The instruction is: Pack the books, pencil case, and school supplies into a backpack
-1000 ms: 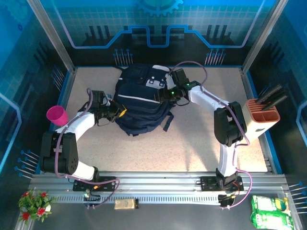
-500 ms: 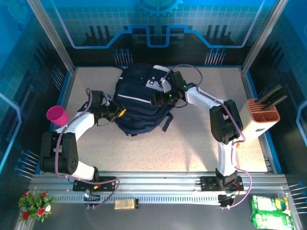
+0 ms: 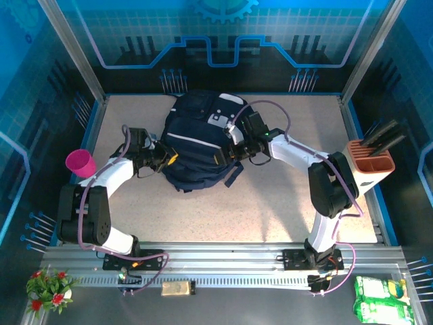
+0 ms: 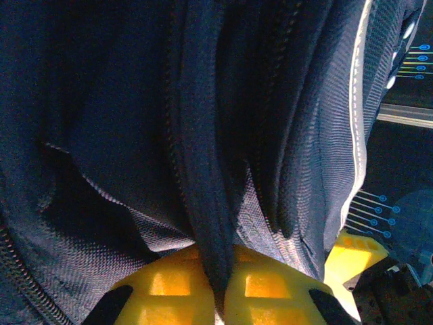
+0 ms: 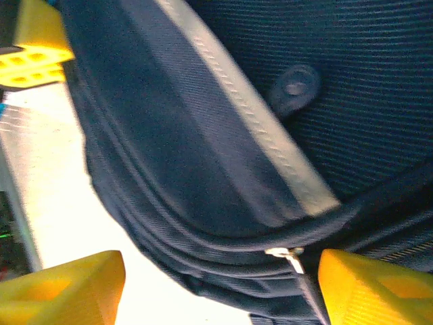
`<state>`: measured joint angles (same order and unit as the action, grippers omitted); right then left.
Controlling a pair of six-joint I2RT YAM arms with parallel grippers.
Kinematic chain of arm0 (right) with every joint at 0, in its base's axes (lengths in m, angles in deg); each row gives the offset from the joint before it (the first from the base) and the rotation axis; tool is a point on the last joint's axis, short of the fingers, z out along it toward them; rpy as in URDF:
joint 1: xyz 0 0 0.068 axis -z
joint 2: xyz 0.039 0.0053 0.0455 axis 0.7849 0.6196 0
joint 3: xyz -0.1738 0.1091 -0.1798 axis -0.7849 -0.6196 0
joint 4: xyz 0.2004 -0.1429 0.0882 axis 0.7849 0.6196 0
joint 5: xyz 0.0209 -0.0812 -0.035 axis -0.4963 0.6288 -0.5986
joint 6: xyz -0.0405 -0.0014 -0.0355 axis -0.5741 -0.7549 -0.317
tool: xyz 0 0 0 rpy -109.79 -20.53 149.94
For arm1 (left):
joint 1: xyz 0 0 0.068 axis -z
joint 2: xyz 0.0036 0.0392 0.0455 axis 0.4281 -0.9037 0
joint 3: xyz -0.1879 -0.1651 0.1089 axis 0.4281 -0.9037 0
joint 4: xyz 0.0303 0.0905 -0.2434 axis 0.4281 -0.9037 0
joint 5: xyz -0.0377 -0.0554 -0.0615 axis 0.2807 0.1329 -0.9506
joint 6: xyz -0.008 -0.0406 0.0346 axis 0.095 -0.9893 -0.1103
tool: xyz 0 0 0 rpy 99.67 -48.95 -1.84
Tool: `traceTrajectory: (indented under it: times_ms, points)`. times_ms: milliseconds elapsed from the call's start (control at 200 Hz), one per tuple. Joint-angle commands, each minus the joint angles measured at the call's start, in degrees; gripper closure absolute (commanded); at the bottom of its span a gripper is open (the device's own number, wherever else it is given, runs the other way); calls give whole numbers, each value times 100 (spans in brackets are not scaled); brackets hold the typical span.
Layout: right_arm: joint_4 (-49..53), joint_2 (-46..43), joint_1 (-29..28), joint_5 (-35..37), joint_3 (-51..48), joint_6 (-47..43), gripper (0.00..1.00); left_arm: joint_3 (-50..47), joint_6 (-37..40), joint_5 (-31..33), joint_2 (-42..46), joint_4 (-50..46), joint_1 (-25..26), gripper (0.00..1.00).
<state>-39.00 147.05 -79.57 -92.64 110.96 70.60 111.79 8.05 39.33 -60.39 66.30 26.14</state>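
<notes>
The dark navy backpack point(image 3: 196, 135) lies on the table with its white stripe across the middle. My left gripper point(image 3: 169, 160) is at its left edge, its yellow fingers shut on a fold of the backpack fabric point(image 4: 218, 271). My right gripper point(image 3: 226, 154) is at the bag's right edge and stands open. In the right wrist view the bag's seam and a silver zipper pull point(image 5: 287, 256) lie between its yellow fingers point(image 5: 67, 288), close to the right one. The books, pencil case and school supplies are out of view.
A magenta cup point(image 3: 80, 162) stands at the left table edge. A beige holder with black handles point(image 3: 371, 162) stands at the right edge. A black strap point(image 3: 233, 174) trails from the bag's lower right. The pale table point(image 3: 223, 210) in front of the bag is bare.
My right gripper has moved from the top of the backpack to its right edge. The bag's top has shifted slightly. The left gripper has kept its hold.
</notes>
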Motion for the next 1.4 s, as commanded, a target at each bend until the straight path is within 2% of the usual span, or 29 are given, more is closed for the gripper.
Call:
traceTrajectory:
  times_ms: [0, 135, 480, 710, 905, 1091, 1211, 1346, 1396]
  points:
    - [-48, -167, -45, 752, -120, -330, 25, 155, -71, -262, -19, 291, 17, 93]
    - [-239, -222, -74, 794, -274, -538, 28, 157, -61, -272, 2, 281, 17, 93]
    - [6, -29, -298, 1131, -210, -927, 51, 182, -87, -284, -20, 285, 17, 93]
    - [52, -119, -504, 1633, -228, -965, 76, 131, -244, -310, -65, 458, 39, 93]
    - [-20, -461, -1006, 2160, -507, -1094, 95, 65, -524, -171, -158, 741, 200, 94]
    - [-44, -403, -1596, 2535, -322, -767, 98, 4, -1034, 33, -355, 1270, 596, 94]
    - [-158, -121, -1875, 2471, -23, -255, 98, 34, -1314, 125, -532, 1571, 863, 92]
    - [-127, -63, -1925, 2813, 120, 419, 91, 7, -1269, 326, -489, 1415, 890, 80]
    - [-140, -235, -1896, 2897, 16, 630, 87, 24, -1084, 466, -362, 1142, 883, 72]
